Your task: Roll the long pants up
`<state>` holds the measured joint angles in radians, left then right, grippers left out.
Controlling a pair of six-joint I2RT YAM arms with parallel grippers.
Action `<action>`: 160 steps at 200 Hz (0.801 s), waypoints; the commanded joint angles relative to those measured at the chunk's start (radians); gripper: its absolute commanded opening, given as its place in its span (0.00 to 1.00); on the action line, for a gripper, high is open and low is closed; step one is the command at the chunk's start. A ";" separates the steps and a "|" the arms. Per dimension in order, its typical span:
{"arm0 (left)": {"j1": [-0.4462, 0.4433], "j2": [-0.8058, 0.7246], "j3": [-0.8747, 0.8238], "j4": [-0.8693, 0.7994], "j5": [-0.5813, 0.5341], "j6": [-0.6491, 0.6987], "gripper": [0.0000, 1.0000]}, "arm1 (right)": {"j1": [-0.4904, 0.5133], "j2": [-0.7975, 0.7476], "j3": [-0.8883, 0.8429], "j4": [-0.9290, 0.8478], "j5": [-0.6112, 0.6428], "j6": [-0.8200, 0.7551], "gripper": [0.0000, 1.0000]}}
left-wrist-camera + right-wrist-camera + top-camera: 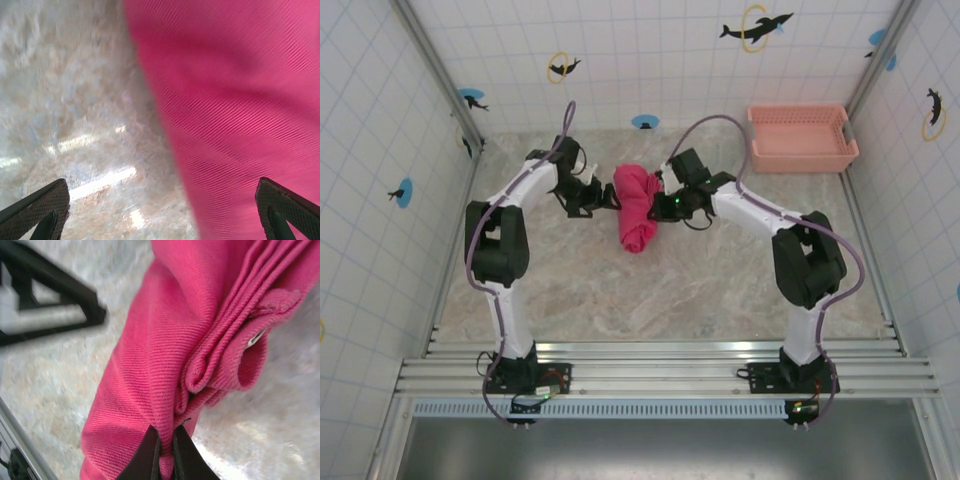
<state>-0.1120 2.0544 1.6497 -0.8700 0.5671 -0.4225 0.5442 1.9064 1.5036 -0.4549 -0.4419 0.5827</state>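
Tabletop seen from above carries the long pants, bunched in a roll at its middle. The left gripper and right gripper flank the roll, and a salmon basket stands well apart, far right. Left wrist: fingers spread wide, one over bare marble, one at the cloth. Right wrist: fingertips pinched tight on a fold.

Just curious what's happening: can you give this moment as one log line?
long pants: rolled into bundle | left gripper: open, beside bundle | right gripper: shut on pants fold
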 commanded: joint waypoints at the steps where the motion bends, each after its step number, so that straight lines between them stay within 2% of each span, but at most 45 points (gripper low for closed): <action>1: 0.002 -0.013 -0.036 0.015 0.023 0.017 0.98 | -0.042 -0.059 0.152 -0.079 0.014 -0.054 0.00; 101: 0.003 -0.033 -0.086 0.022 0.056 0.052 0.97 | -0.152 0.012 0.464 -0.134 0.062 -0.033 0.00; 127: 0.002 -0.049 -0.091 0.012 0.057 0.067 0.98 | -0.193 0.023 0.527 -0.142 0.117 -0.042 0.00; 160: 0.003 -0.069 -0.106 0.015 0.080 0.068 0.97 | -0.240 0.046 0.624 -0.162 0.269 -0.102 0.00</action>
<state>-0.1120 2.0438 1.5677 -0.8501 0.6090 -0.3882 0.3397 1.9526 2.0132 -0.6834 -0.3077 0.5484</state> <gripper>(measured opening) 0.975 0.107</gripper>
